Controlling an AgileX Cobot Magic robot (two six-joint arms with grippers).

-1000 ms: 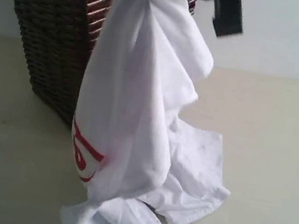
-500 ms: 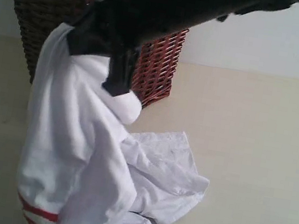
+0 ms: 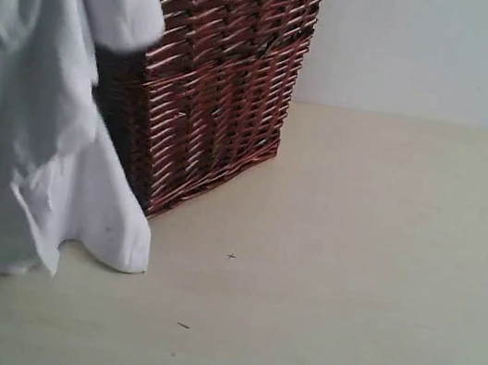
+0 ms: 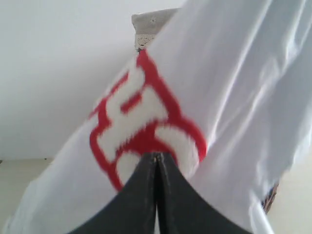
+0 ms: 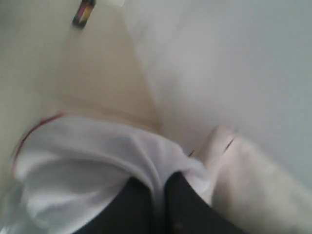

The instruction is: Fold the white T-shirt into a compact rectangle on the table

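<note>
The white T-shirt point(image 3: 31, 109) hangs at the left edge of the exterior view, and its lower corner reaches down to the table point(image 3: 349, 284). Neither gripper shows in that view. In the left wrist view my left gripper point(image 4: 156, 155) is shut, its tips closed on nothing in front of the T-shirt point(image 4: 234, 97), right at a fuzzy red-outlined letter point(image 4: 141, 117). In the right wrist view my right gripper point(image 5: 163, 183) is shut on a bunched fold of the T-shirt point(image 5: 87, 161), with cloth squeezed between the dark fingers.
A dark brown wicker basket point(image 3: 220, 104) with a lace-trimmed lining stands behind the shirt at the back left of the table. A pale wall runs behind it. A few tiny dark specks point(image 3: 183, 325) lie on the table in front.
The shirt has swung left across the exterior view and now hangs at its left edge. The black arm has left that view, and the basket front is uncovered.
</note>
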